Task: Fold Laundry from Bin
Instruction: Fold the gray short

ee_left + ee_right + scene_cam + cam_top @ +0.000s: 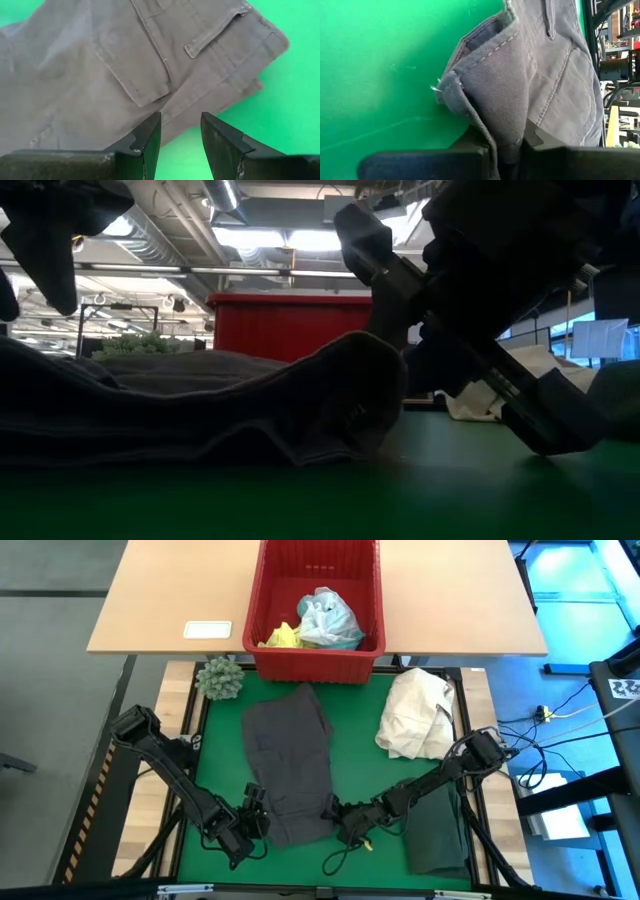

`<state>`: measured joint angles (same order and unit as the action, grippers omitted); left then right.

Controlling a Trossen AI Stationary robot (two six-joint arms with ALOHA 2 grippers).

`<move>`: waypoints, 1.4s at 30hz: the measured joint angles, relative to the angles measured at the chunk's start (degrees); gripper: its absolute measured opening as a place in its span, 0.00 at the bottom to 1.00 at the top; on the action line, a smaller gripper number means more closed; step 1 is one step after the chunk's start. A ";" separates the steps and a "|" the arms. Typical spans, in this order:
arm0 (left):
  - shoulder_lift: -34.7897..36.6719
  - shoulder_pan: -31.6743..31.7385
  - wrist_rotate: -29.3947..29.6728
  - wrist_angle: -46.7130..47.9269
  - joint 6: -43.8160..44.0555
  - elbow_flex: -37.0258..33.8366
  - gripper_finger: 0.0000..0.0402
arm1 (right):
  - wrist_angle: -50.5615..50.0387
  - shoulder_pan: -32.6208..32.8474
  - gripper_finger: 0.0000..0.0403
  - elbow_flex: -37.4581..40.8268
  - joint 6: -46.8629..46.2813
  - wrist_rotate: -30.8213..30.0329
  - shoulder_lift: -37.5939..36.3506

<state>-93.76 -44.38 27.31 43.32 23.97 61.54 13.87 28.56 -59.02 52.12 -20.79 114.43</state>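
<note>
You will find no readable brand, label or writing anywhere on the garments or the crate.

Nearest you, along the near edge of the green mat [215, 755], both arms work the grey twill garment with stitched pockets [290, 770]. Your right gripper [345, 823] sits at the garment's near right corner, its fingers pressed together on a fold of the grey hem (the right wrist view shows the cloth bunched up between them and lifted off the mat). Your left gripper [252, 812] is at the near left corner; its fingers [146, 137] stand apart with bare green between them, just short of the cloth edge and not touching it.

By the mat's near right corner, under the right arm, lies a dark green-black garment [437, 830], flat and folded.

The grey garment runs up the middle of the mat toward its far edge. Near the far right corner rests a cream-white cloth bundle [418, 715], and just off the far left corner a small green spiky ball [220, 678].

Beyond the mat, the bright red slotted plastic crate [268, 580] stands on the pale wooden table [170, 590], at its near edge. Inside it lie a light turquoise-blue garment [330, 620] and a bright yellow one [283, 637], touching. A small white card [208, 630] lies on the table left of the crate.
</note>
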 joint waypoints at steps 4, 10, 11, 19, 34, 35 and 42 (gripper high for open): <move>0.00 0.00 -1.45 -0.02 0.09 0.00 0.33 | 0.56 -0.02 0.08 0.08 -3.45 -0.82 -0.08; 0.00 -0.02 -1.05 -1.26 6.12 0.00 0.33 | 2.78 -0.02 0.07 0.17 -5.83 -1.66 -0.11; -0.02 -0.05 -0.10 -3.11 7.28 0.00 0.33 | 2.82 -0.02 0.07 0.16 -6.39 -1.79 -0.11; -0.02 -3.52 10.45 -5.02 6.32 0.24 0.33 | 3.06 -0.02 0.07 0.15 -16.41 -4.13 -0.12; -0.02 -8.82 11.22 -1.32 19.87 -2.39 0.33 | 9.74 -0.02 0.07 0.11 -20.35 -3.94 -0.28; -0.02 -9.08 10.85 -1.34 20.48 -2.83 0.33 | 9.87 0.19 0.07 0.11 -20.38 -3.85 -0.28; -0.02 -9.99 10.62 -1.41 21.05 -4.83 0.33 | 10.16 1.04 0.07 0.09 -21.27 -4.71 -0.31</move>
<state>-93.78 -54.37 37.94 41.91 45.01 56.71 24.03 29.60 -58.94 30.85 -25.50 114.13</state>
